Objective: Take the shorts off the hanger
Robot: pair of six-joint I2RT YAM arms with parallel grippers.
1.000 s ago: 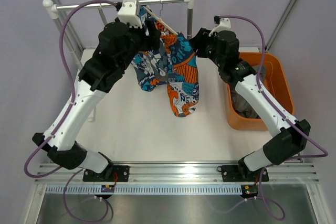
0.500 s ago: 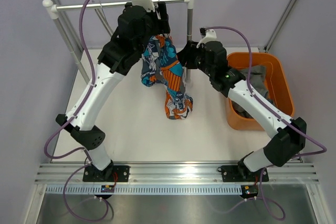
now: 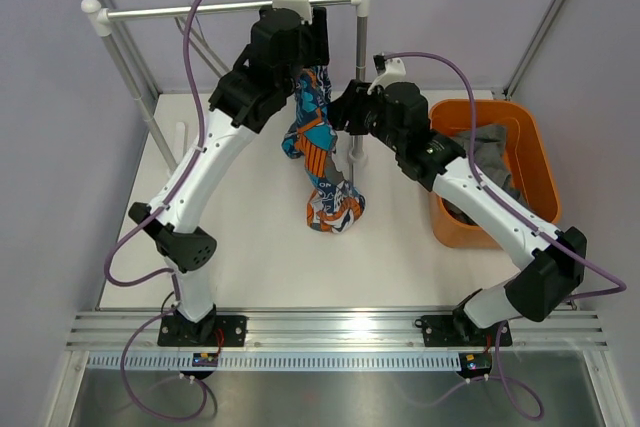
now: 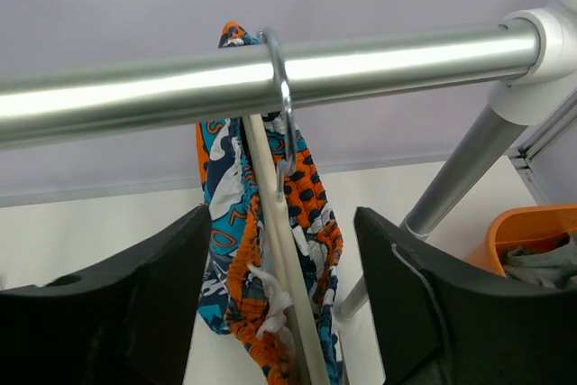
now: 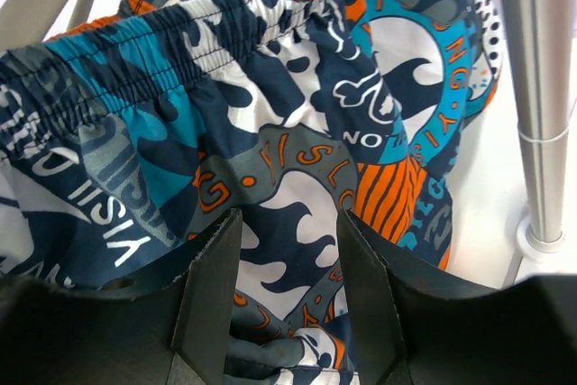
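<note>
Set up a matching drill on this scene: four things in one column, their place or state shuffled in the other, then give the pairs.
Things
1. shorts
2. hanger hook
3. bin
4. left pincer

Place or state
A. open, one finger on each side of the hanger
B. looped over the silver rail
C. at the right side of the table, grey cloth inside
D. hanging on the hanger, below the rail

Pairs: 1-D, 2-B, 3-C, 4-A
</note>
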